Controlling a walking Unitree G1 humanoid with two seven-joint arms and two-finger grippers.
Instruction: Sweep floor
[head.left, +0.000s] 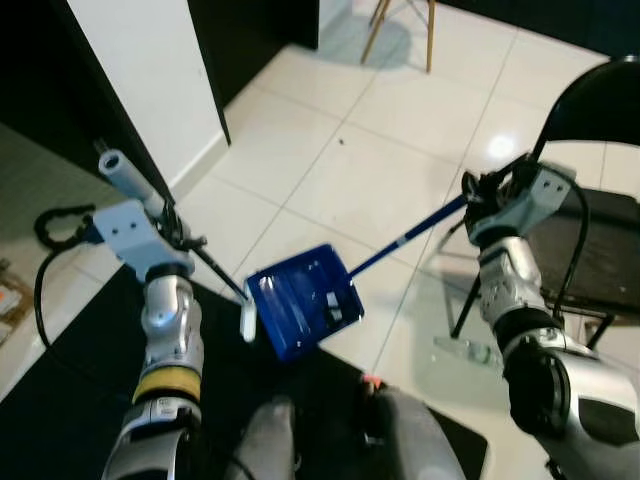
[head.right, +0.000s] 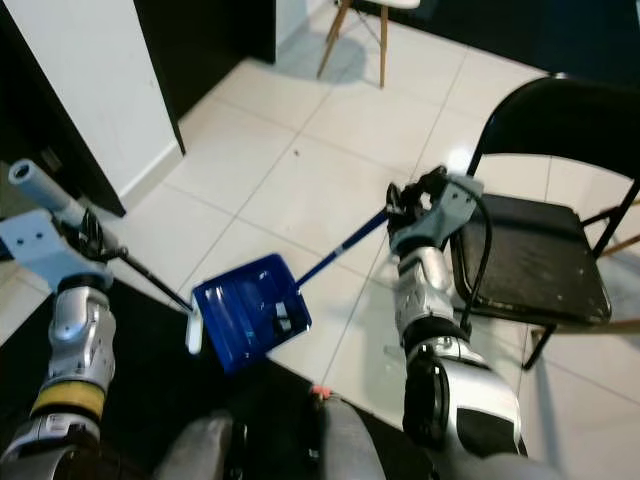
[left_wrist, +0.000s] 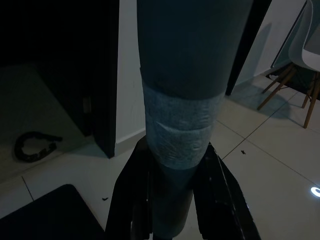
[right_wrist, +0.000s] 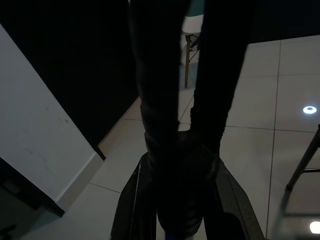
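Observation:
A blue dustpan (head.left: 305, 300) hovers tilted over the white tiles at the edge of a black mat, with a few white scraps inside. Its long blue handle (head.left: 405, 240) runs up to my right gripper (head.left: 478, 200), which is shut on it; in the right wrist view the dark handle (right_wrist: 175, 150) sits between the fingers. My left gripper (head.left: 168, 238) is shut on a broom's grey taped handle (left_wrist: 180, 125). From it a thin black rod slants down to the white brush head (head.left: 248, 320), which touches the dustpan's left edge.
A black folding chair (head.left: 600, 250) stands close on the right, with a clear bottle (head.left: 468, 351) on the floor in front of it. Wooden chair legs (head.left: 400, 30) are far ahead. A white wall and dark doorway (head.left: 150, 90) stand left, a black cable (head.left: 60, 225) beside them. The black mat (head.left: 70, 400) lies underfoot.

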